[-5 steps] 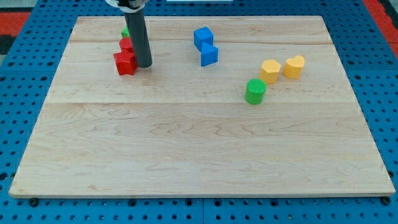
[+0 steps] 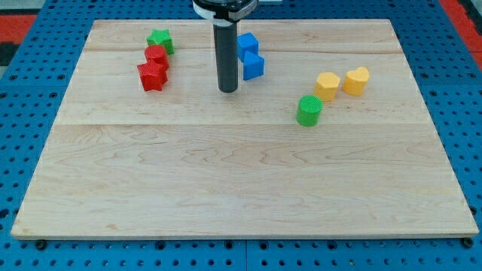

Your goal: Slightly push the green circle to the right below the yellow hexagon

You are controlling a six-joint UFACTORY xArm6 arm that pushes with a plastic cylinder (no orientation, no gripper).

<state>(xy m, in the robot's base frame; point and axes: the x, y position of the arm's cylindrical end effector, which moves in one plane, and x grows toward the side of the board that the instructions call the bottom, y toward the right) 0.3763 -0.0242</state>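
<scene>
The green circle (image 2: 309, 110) is a ribbed green cylinder on the wooden board, right of centre. The yellow hexagon (image 2: 327, 85) sits just up and to the right of it, almost touching. My tip (image 2: 228, 89) is the lower end of the dark rod, well to the view's left of the green circle and a little higher. It stands just left of and below the two blue blocks and touches no block.
A yellow heart-like block (image 2: 356, 80) lies right of the hexagon. Two blue blocks (image 2: 250, 56) sit by the rod. A green star (image 2: 160, 41), a red block (image 2: 156, 56) and a red star (image 2: 151, 76) cluster at top left. The board (image 2: 241, 181) is ringed by blue pegboard.
My rod has moved to the view's right, from beside the red blocks to just left of the blue blocks. The green star now shows. No block has moved.
</scene>
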